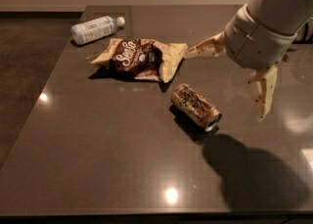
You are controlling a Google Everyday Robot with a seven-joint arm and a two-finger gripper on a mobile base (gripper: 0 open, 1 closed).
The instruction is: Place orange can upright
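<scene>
— Where's the orange can (195, 106)?

— On its side in the middle of the bench (98, 159), long axis running from far left corner toward near right corner. My gripper (225, 85) hangs nearer the right edge, jaws spread wide, and the can lies just left of them.

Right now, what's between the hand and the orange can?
Nothing. The camera view shows only bare table between the open hand, hovering up-right, and the orange can lying sideways.

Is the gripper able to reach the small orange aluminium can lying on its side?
Probably yes. The gripper hangs open right of the orange can, nothing between them; the brown snack bag lies apart.
</scene>
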